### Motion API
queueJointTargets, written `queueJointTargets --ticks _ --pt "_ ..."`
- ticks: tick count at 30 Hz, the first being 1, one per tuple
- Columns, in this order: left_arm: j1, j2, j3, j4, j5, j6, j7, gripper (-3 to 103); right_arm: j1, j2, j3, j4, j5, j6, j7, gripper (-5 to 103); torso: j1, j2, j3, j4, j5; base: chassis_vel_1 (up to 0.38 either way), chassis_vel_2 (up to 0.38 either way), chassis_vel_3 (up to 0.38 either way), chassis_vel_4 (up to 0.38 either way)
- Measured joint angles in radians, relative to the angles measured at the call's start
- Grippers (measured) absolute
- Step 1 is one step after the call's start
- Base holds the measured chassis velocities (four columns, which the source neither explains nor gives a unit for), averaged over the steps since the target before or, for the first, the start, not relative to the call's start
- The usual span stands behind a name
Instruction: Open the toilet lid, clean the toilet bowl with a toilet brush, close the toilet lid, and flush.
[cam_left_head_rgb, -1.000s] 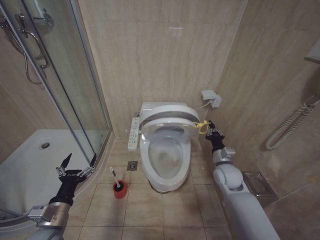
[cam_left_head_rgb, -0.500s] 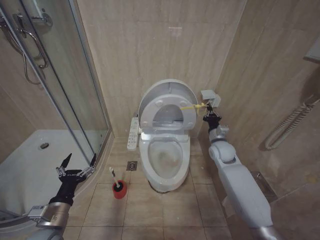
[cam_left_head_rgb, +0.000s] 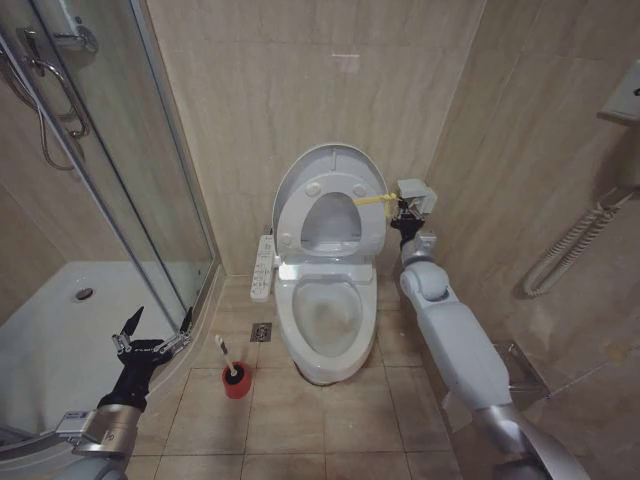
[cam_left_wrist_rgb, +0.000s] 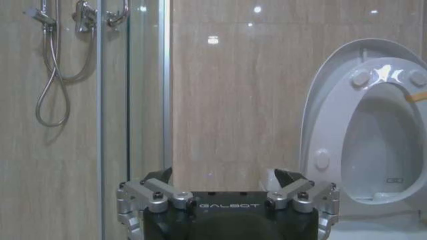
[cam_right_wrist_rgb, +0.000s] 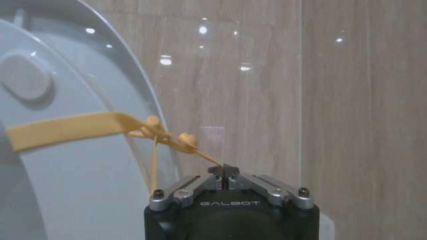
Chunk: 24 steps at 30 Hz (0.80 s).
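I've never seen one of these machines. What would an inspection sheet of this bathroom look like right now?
Surface: beige tiled floor, nothing spilled that I can see.
Job's things: toilet lid raised against the wall with the seat ring; toilet bowl open; toilet brush standing in its red cup on the floor.
Clutter: nothing seen.
Grippers: right hand shut on the yellow tie beside the raised lid; left hand open, low by the shower.
Cables: coiled cord hanging on the right wall.
Surroundings: glass shower enclosure, white shower tray, wall shower fixture with hose.
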Motion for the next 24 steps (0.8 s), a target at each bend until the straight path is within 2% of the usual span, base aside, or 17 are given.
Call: queueJointTargets --ticks 18,24 --pt "0.000 0.000 0.000 0.000 0.000 0.000 0.000 100 0.234 0.040 -0.094 -0.219 -0.025 0.026 0.009 1 0.000 0.000 0.000 0.0008 -0.0001 0.000 0.000 0.000 0.000" --pt "0.000 0.000 0.000 0.000 0.000 0.000 0.000 100 0.245 0.039 -0.107 -0.225 -0.025 0.025 0.009 1 0.000 0.000 0.000 0.0004 0.0000 0.000 0.000 0.000 0.000"
